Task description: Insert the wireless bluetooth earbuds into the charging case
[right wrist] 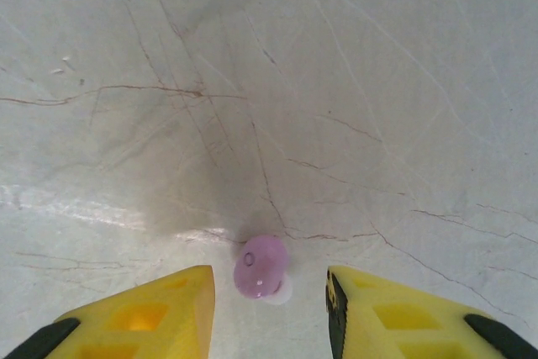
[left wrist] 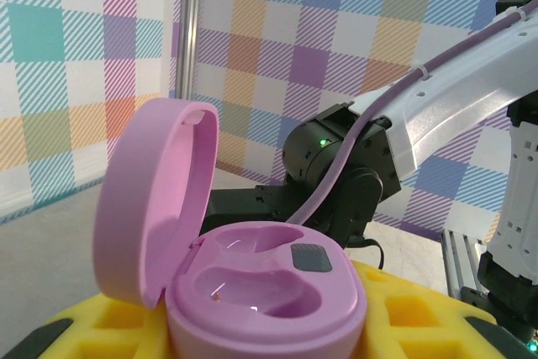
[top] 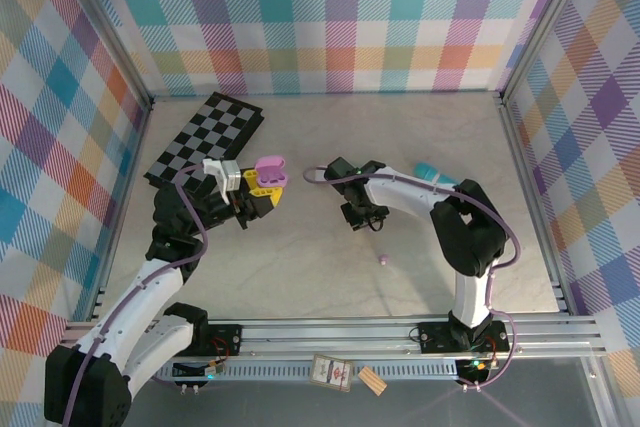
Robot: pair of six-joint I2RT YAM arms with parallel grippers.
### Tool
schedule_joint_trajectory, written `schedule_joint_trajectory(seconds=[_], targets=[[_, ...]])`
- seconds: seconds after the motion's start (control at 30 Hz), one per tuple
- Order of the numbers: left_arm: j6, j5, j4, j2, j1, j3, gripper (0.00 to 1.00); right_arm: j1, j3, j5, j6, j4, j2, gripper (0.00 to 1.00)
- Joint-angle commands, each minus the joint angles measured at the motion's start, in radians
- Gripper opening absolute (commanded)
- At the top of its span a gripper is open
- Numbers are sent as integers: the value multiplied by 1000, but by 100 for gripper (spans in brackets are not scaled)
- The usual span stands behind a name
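As right claw point(right wrist: 269, 296) hangs parted, earbud point(right wrist: 261, 266) lies between.

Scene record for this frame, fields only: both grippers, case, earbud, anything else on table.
left gripper: shut on open purple pebble-shaped plastic charging case
case: lid up, both wells look empty
right gripper: open, jaws either side of tiny glossy purple earbud, not touching it
earbud: lying on pale table
also: black-and-white chequered board, far left
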Motion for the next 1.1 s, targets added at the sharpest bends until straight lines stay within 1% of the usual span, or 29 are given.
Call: schedule_joint_trajectory(seconds=[0.0, 0.17, 0.43, 0.7, 1.07], targets=[[-12, 2, 21, -16, 13, -9, 27, 8, 28, 11, 16, -34, 19, 41], [-14, 4, 25, -15, 13, -9, 27, 14, 39, 22, 4, -42, 48, 41], [-12, 8, 19, -16, 15, -9, 27, 13, 50, 29, -5, -43, 84, 38], [-11, 9, 20, -12, 15, -9, 27, 15, 52, 70, -7, -79, 71, 37], [-11, 13, 21, -10, 15, -8, 27, 14, 53, 80, -9, -83, 75, 30]])
